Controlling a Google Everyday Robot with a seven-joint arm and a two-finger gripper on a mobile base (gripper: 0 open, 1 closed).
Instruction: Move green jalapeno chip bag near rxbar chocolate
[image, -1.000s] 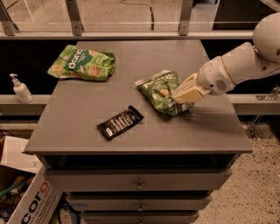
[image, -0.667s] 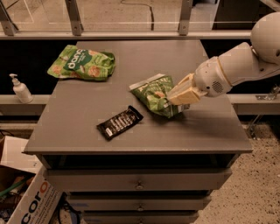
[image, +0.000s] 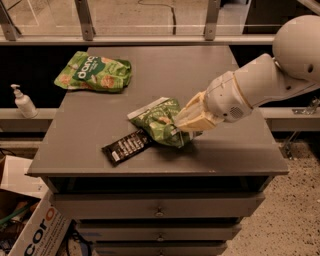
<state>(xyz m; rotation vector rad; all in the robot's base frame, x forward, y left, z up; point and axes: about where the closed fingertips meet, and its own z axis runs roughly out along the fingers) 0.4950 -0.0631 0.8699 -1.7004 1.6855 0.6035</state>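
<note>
The green jalapeno chip bag, dark green and crinkly with a white top strip, is at the middle of the grey table. My gripper comes in from the right and is shut on the bag's right side. The rxbar chocolate, a small flat black wrapper with white text, lies just left of the bag, its right end touching or slightly under the bag's lower edge.
A larger, lighter green bag lies at the table's back left. A pump bottle stands on a ledge to the left. A cardboard box sits on the floor at lower left. Drawers are below the tabletop.
My gripper has carried the chip bag left and toward the front, from well right of the black bar to right against it. The bar has shifted slightly left and toward the front; the light green bag has not moved.
</note>
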